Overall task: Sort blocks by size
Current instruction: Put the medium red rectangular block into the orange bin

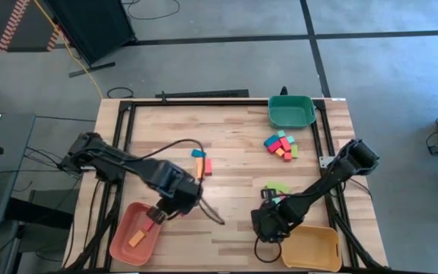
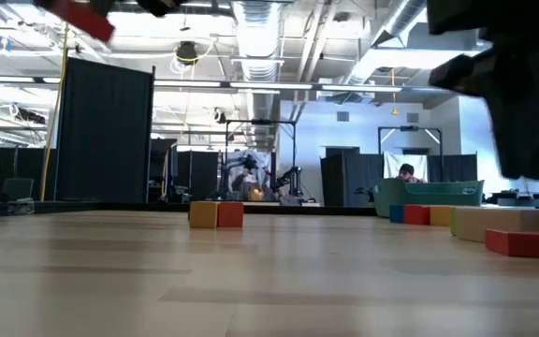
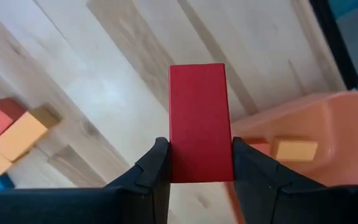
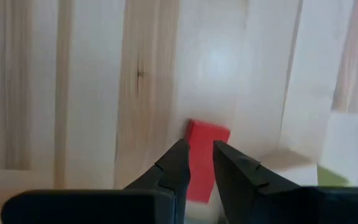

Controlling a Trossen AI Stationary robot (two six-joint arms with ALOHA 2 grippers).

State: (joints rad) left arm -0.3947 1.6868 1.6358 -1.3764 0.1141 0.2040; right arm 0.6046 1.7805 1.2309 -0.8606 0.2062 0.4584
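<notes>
Even, bright light falls from overhead; the low view shows long ceiling strip lights [image 2: 260,28] glowing white and blown out. The wooden counter [image 1: 234,152] is evenly lit in the high view, with only soft, short shadows beside the arms. In the low view the near counter surface is soft and out of focus, and the dark shape at the upper right is a blurred silhouette. In the left wrist view the red bar [image 3: 199,121] between the left tool's [image 3: 199,171] fingers is crisp. In the right wrist view a pale glare patch lies on the boards just beyond the right tool [image 4: 197,168], and the wood there is smeared.
</notes>
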